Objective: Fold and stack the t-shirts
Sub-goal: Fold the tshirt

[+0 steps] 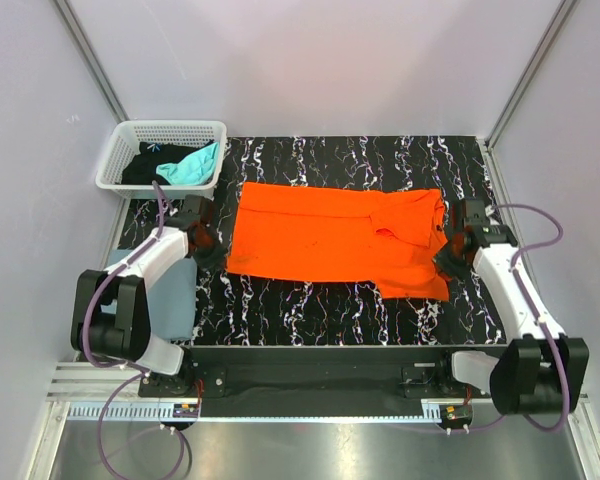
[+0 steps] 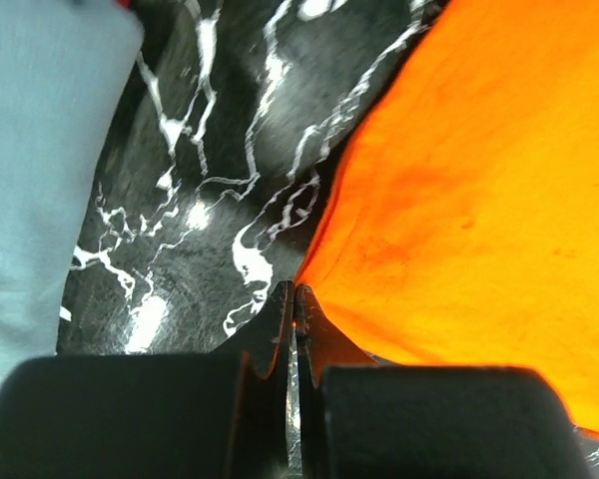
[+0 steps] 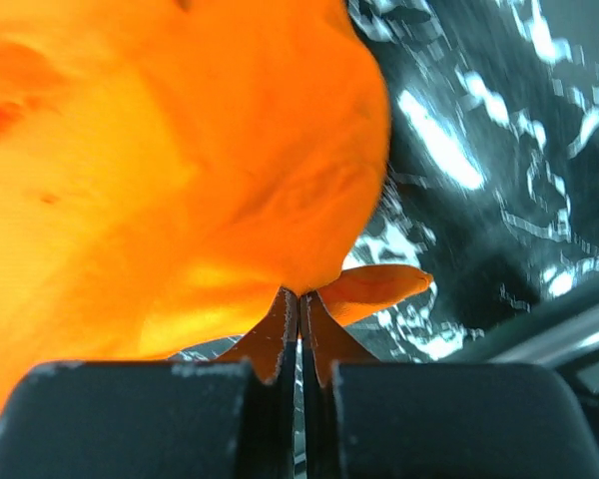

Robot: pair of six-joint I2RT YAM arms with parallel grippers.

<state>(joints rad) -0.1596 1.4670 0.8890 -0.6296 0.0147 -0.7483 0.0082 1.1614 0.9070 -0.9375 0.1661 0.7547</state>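
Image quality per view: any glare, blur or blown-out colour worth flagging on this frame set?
Top external: even light, sharp, mild sheen on the metal strip at the bottom. Left wrist: orange t-shirt saturated, marbled table soft, grey-blue cloth at left out of focus. Right wrist: shirt blown to yellow with little texture, white glare streaks on the table.

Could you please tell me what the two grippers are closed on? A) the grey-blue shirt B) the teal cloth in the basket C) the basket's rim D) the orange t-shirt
D: the left gripper and right gripper each pinch an edge of the orange t-shirt spread on the table.
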